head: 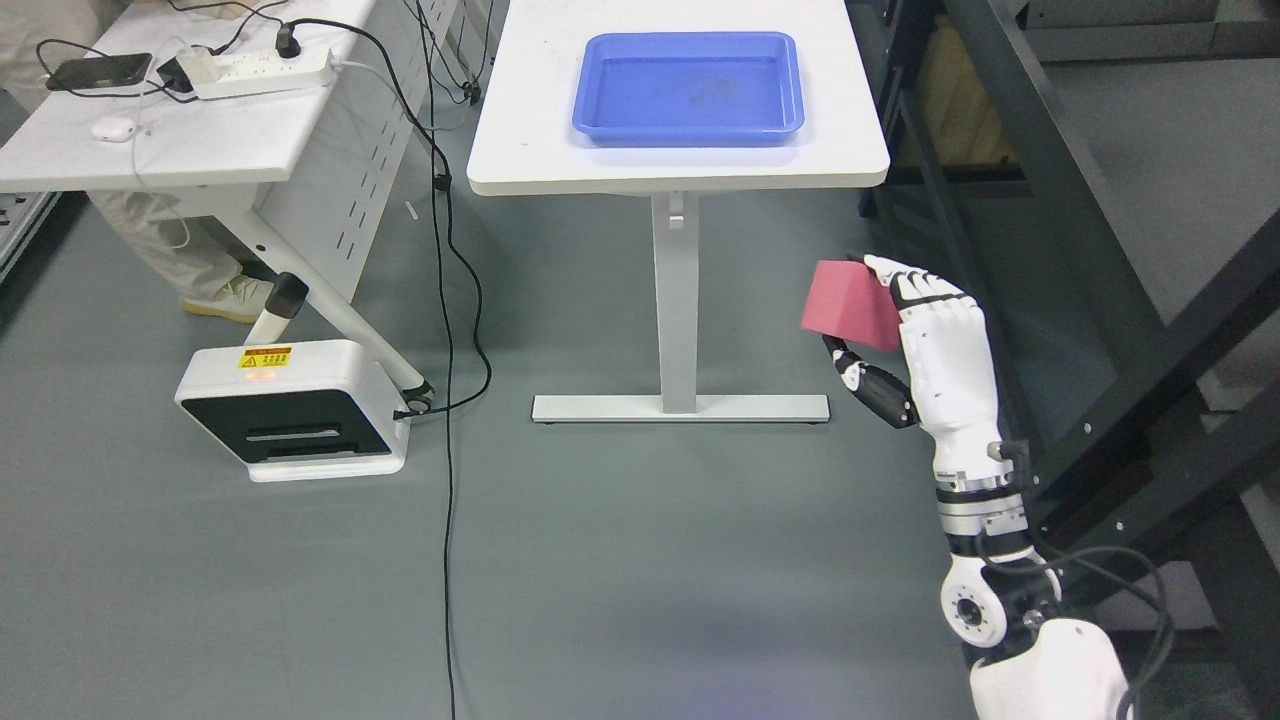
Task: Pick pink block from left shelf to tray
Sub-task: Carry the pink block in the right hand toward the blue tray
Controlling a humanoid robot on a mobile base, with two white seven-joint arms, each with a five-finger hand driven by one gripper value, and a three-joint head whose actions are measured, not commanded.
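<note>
- the blue tray sits on the white table, up and to the left of the right hand, well apart from it; nothing lies in it.
- the pink block is off the shelf and in the air, on the left side of the right hand, lower than the tabletop in the picture.
- the grasp looks done; carrying the block to the tray and letting go are, i judge, what is left.
- the hand stands upright on a raised forearm, fingers curled over the block's top, thumb beneath it.
- the dark shelf frame stands just to the hand's right.
</note>
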